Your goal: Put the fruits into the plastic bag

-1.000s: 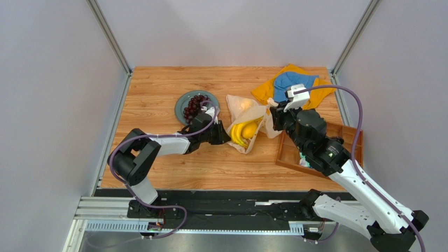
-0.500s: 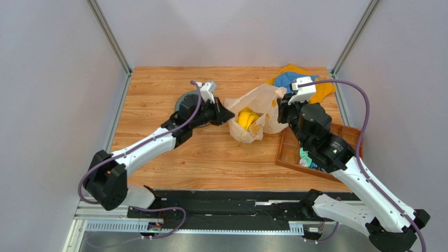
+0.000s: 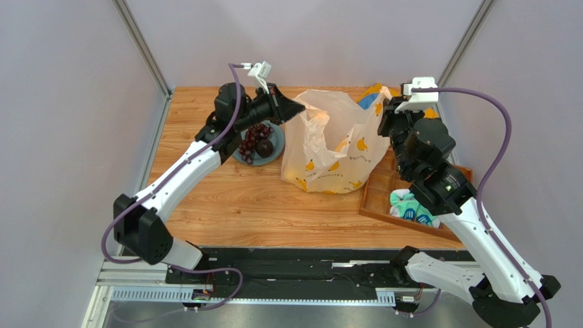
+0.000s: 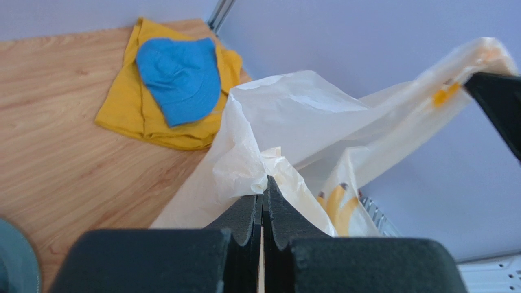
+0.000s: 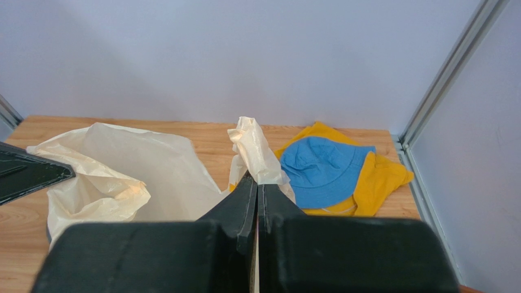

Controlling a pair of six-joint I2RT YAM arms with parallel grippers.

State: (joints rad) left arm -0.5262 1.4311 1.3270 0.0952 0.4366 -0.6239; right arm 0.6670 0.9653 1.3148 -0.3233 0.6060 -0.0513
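Observation:
The pale peach plastic bag [image 3: 335, 147] hangs stretched between both grippers, with its bottom on the table. My left gripper [image 3: 301, 108] is shut on the bag's left edge [image 4: 244, 165], and its tips [image 4: 264, 183] pinch the film. My right gripper [image 3: 385, 102] is shut on the right handle loop [image 5: 254, 143], with its tips [image 5: 257, 180] closed on it. Purple grapes [image 3: 254, 134] and a dark round fruit [image 3: 265, 148] lie on the grey-blue plate [image 3: 276, 147], left of the bag. The bag's yellow patches are print.
A blue hat [image 5: 324, 168] on a yellow cloth [image 5: 382, 180] lies at the back right, behind the bag. A wooden tray [image 3: 380, 198] holding a teal and white item [image 3: 410, 207] sits at the right. Grey walls and frame posts close in the back and sides.
Both grippers rose and moved apart toward the back, pulling the bag upward. It went from a crumpled heap to tall and stretched. The plate with the grapes is in plain view again.

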